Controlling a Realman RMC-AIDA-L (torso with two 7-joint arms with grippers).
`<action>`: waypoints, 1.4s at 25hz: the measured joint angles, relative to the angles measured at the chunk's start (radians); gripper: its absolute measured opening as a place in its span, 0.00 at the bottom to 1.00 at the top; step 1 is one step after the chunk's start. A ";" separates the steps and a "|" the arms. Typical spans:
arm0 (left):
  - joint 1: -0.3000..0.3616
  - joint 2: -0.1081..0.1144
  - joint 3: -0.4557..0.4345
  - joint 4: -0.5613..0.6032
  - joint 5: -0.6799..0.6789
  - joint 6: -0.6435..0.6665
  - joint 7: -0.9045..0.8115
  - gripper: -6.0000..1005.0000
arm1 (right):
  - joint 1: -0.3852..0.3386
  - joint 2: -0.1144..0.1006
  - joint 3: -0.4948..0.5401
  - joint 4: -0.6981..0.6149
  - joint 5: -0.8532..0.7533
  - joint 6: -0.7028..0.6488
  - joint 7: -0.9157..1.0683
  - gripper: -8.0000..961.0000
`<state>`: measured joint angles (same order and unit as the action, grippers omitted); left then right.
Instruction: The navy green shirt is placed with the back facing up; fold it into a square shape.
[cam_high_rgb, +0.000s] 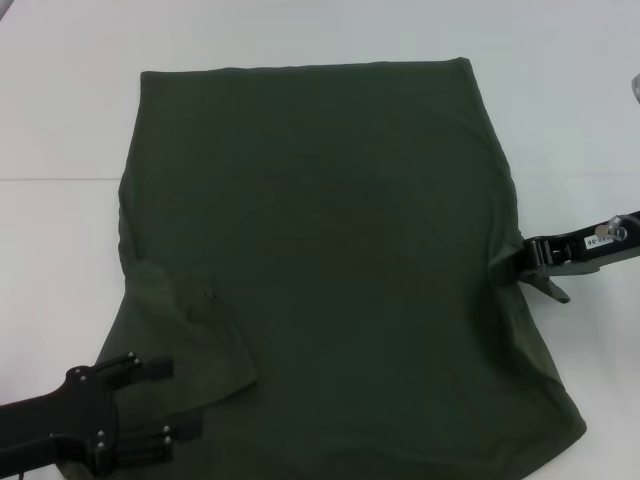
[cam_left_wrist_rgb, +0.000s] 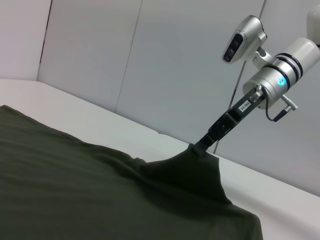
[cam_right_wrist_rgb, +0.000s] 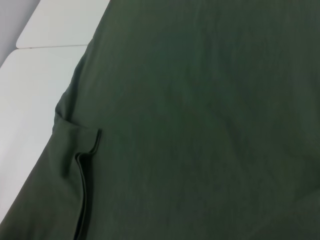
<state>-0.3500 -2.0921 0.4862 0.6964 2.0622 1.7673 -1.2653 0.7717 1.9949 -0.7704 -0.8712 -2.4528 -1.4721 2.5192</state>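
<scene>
While navy green shirt (cam_high_rgb: 330, 250) covers white table (cam_high_rgb: 60, 120) — right gripper (cam_high_rgb: 512, 262) fingers pinch edge, left gripper (cam_high_rgb: 172, 400) fingers spread.

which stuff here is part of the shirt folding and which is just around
Part of the job:
- shirt, spread flat on the table
- right gripper, fingers pinching the shirt's right edge and lifting it
- left gripper, fingers open over the near left corner

Just around:
- white table
- grey wall panels behind the table

head view overhead, wrist views low, sharing shirt (cam_high_rgb: 320, 260)
</scene>
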 joint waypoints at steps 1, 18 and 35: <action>0.000 0.000 0.000 0.000 0.000 0.000 -0.001 0.89 | 0.001 0.000 -0.002 0.000 0.000 0.003 0.003 0.06; -0.012 0.004 0.000 0.000 0.000 -0.004 -0.014 0.89 | -0.078 -0.035 0.149 -0.037 0.010 -0.035 -0.021 0.07; -0.024 0.006 0.000 0.000 -0.001 -0.009 -0.023 0.89 | -0.083 -0.045 0.237 -0.113 0.075 -0.081 -0.037 0.09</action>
<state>-0.3743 -2.0860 0.4862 0.6964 2.0616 1.7578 -1.2886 0.6887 1.9500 -0.5338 -0.9839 -2.3783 -1.5528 2.4819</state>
